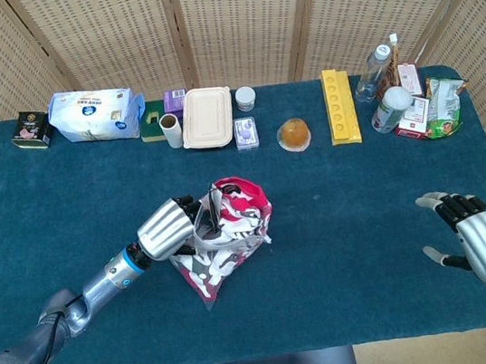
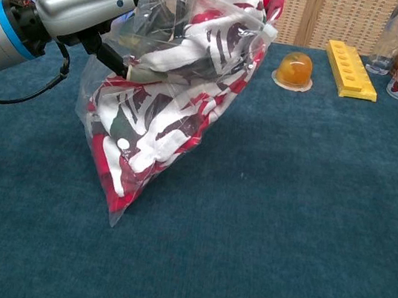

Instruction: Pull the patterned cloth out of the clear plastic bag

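Clear plastic bag [image 2: 162, 106] of patterned cloth [image 2: 150, 123] in left robot hand's [image 1: 169, 229] grip, hanging just right.

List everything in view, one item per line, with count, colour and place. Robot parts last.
clear plastic bag: 1, transparent, lifted upright, left of centre
patterned cloth: 1, red, white and dark, inside the bag, its top poking out
table: 1, dark teal cover
small tin: 1, dark, back left corner
soft pack: 1, white and blue, back left
cardboard tube: 1, pale, back row
lidded container: 1, beige, back row
small jar: 1, white lid, back row
small box: 1, purple and white, back row
domed item: 1, orange, back centre
yellow tray: 1, back right
clear bottle: 1, back right
snack packets: several, mixed colours, back right corner
left hand: 1, silver, grips the bag
right hand: 1, silver, holds nothing, front right
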